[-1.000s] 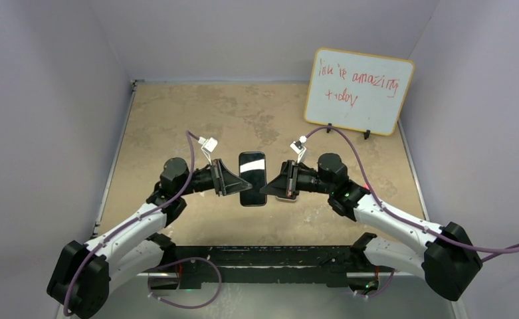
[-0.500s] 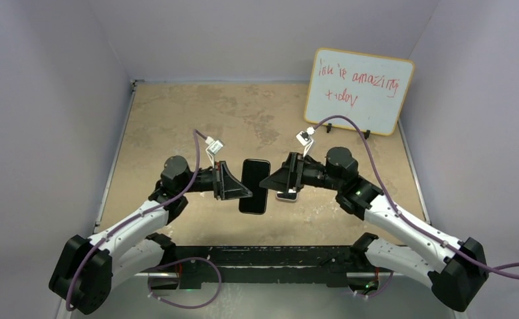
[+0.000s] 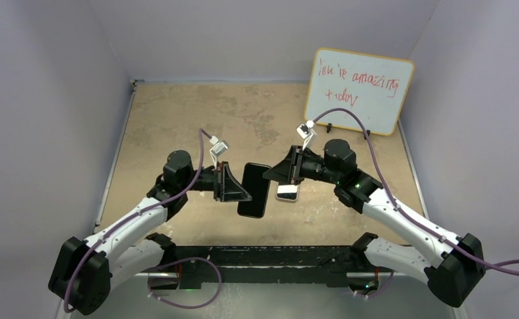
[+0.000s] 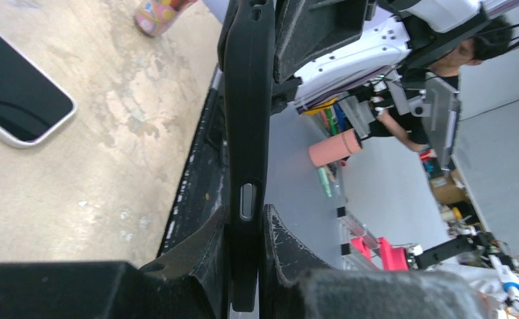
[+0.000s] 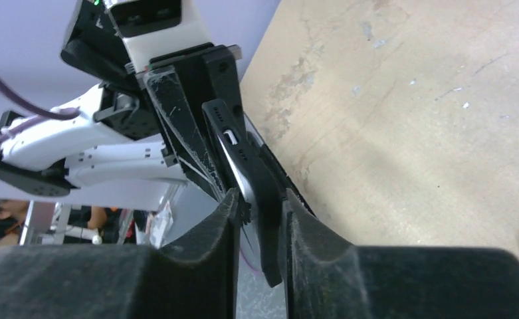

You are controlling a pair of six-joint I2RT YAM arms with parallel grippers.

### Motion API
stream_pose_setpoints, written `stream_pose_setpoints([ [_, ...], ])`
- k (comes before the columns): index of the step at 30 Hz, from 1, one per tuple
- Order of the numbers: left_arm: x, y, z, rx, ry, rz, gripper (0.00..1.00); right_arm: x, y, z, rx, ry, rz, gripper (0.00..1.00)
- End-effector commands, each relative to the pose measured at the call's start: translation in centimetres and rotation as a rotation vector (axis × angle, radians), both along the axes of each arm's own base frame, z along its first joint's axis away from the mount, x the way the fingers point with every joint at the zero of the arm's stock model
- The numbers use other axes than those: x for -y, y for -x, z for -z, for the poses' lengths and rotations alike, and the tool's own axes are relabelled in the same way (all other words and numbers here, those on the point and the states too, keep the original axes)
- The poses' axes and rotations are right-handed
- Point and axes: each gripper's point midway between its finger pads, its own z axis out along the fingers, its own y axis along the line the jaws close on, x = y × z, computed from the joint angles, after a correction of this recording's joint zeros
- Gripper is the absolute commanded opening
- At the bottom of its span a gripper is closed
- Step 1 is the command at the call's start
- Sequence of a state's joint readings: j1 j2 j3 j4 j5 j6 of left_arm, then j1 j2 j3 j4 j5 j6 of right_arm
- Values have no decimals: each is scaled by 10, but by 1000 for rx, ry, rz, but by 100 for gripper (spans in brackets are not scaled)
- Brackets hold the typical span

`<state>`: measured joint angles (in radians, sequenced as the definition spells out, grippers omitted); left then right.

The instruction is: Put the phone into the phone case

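Observation:
A black phone case (image 3: 254,190) hangs in the air over the middle of the table, tilted, held between both grippers. My left gripper (image 3: 242,191) is shut on its left edge; in the left wrist view the case (image 4: 246,100) stands edge-on between the fingers (image 4: 245,219). My right gripper (image 3: 270,175) is shut on its upper right corner; in the right wrist view the case (image 5: 240,153) sits between the pads (image 5: 260,199). The phone (image 3: 287,193), dark screen with a white rim, lies flat on the table under the right gripper. It also shows in the left wrist view (image 4: 17,96).
A whiteboard (image 3: 358,91) with red writing stands at the back right. Purple walls close the table on the left, back and right. A black rail (image 3: 263,256) runs along the near edge between the arm bases.
The case has tilted clockwise and shifted slightly toward the near edge. My right gripper has risen and moved toward the case's upper corner, uncovering more of the phone on the table.

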<state>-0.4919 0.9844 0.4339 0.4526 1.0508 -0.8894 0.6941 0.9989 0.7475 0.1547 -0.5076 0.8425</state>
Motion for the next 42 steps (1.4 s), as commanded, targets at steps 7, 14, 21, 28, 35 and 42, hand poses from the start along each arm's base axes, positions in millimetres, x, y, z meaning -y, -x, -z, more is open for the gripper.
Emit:
stream_pose_setpoints([
  [7, -10, -43, 43, 5, -322, -185, 0, 8, -22, -17, 179, 32, 92, 0],
  [14, 1, -32, 11, 50, -154, -107, 0, 10, -11, -5, 148, 42, 63, 19],
  [21, 2, -30, -36, 108, 17, -157, 0, 7, 4, 9, 86, -7, 4, 68],
  [28, -1, -33, -63, 141, 114, -224, 0, -5, 17, 22, -1, -105, -82, 67],
  [35, -1, -40, -58, 128, 98, -261, 0, -9, 18, 18, -18, -157, -93, 41],
  [42, -6, -57, -34, 96, -15, -353, 0, -9, 14, 16, -28, -171, -66, 0],
])
